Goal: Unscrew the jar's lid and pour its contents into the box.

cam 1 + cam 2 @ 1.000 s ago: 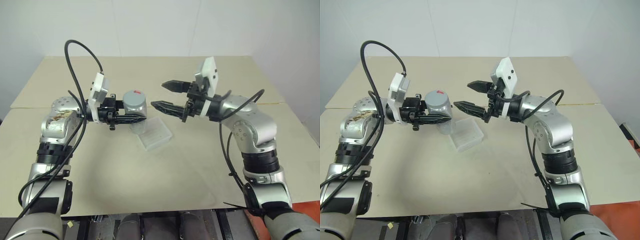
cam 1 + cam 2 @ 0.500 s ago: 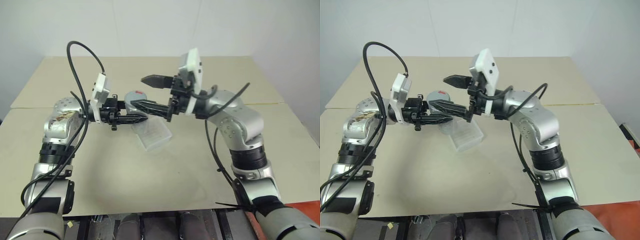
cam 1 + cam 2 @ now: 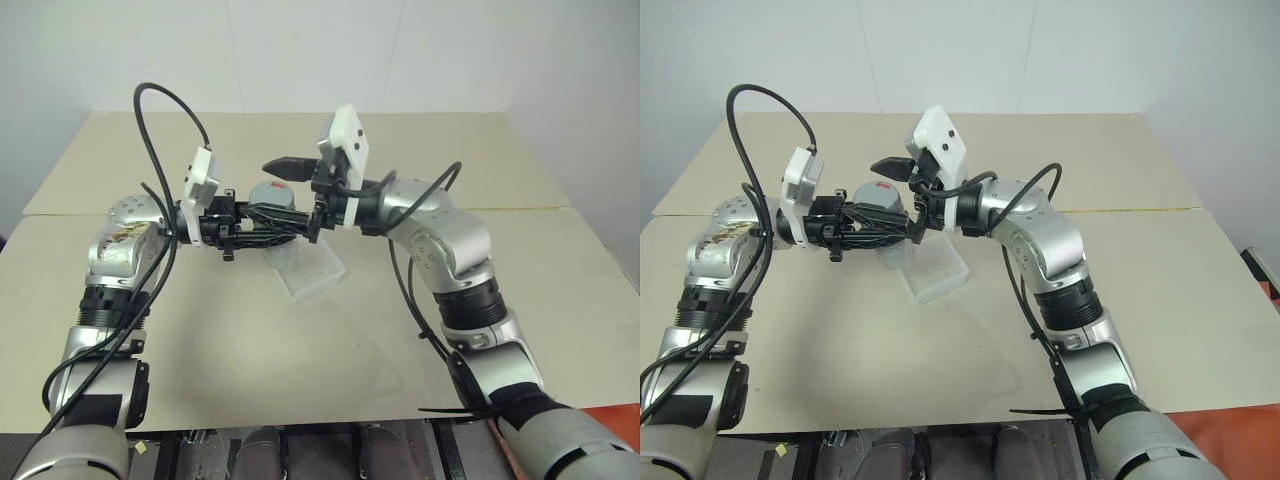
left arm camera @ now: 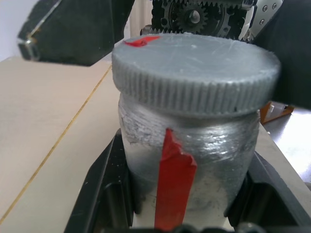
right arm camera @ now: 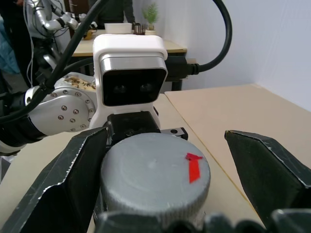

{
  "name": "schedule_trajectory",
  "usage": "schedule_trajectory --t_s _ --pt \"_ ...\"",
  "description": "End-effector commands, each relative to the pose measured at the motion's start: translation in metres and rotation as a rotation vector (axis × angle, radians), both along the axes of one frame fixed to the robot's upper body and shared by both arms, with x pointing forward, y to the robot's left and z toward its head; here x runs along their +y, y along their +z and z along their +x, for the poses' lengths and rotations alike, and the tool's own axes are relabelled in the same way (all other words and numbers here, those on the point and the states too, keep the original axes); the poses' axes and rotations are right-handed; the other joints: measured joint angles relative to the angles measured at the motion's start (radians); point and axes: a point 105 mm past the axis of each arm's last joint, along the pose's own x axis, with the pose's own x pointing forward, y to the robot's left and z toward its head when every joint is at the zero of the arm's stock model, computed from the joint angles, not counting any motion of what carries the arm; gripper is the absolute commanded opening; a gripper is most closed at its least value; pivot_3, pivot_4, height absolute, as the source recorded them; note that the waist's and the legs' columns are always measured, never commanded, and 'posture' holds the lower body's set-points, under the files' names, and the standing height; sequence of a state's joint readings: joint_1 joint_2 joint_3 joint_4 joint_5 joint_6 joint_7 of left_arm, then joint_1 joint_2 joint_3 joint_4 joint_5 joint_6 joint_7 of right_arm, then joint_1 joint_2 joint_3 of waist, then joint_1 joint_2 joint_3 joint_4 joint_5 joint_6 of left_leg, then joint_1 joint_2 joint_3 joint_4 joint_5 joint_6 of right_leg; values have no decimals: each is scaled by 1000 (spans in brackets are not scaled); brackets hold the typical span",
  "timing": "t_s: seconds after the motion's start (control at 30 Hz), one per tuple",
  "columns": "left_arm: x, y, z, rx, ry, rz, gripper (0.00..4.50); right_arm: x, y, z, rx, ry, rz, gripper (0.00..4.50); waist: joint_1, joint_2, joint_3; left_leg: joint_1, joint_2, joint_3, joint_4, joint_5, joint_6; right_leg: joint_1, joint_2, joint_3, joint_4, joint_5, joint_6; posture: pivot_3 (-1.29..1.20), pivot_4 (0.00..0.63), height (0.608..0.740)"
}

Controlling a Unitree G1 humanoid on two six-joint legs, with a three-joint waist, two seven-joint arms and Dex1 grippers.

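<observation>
Table [image 3: 250,360]: broad beige top with a seam across it, bearing the box; jar and both pincers are held above it near the middle.

Left pincer [image 3: 262,232]: black fingers lying level and pointing toward the robot's right, pinching the jar by its body; in the left wrist view a finger [image 4: 99,191] presses each flank below the lid.

Right pincer [image 3: 292,190]: fingers spread wide, level, pointing toward the robot's left, one on either side of the lid. Right wrist view: one finger [image 5: 58,189] looks to sit against the lid's rim; the other stands off from it.

Box [image 3: 308,268]: shallow, clear whitish square tray, on the table just below and slightly right of the jar.

Jar [image 4: 194,160]: silvery cylinder, upright, red strip down its side, aloft in the left pincer.

Lid [image 5: 154,175]: round grey cap with ribbed rim, on the jar, small red mark on top.

Contents: hidden; cannot tell.
</observation>
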State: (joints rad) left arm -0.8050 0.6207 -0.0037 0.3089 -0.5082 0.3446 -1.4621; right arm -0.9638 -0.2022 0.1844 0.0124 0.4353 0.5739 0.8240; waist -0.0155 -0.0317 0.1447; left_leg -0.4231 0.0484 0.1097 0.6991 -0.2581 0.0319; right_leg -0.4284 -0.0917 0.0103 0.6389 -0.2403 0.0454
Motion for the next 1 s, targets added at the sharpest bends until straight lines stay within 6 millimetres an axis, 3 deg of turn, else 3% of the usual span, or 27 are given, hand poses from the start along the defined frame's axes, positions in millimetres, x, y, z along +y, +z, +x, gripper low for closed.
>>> schedule_trajectory --t_s 0.03,1.0 --pt "1 10 -5 -55 -2 -2 1941 2 15 -4 -58 13 27 4457 0 0 0 0 0 0 0 0 0 0 0 0 0 0 0 0 150 740" --pt "3 10 -5 -58 3 6 1941 -34 10 5 -47 -59 24 4457 1 0 0 0 0 0 0 0 0 0 0 0 0 0 0 0 150 740"
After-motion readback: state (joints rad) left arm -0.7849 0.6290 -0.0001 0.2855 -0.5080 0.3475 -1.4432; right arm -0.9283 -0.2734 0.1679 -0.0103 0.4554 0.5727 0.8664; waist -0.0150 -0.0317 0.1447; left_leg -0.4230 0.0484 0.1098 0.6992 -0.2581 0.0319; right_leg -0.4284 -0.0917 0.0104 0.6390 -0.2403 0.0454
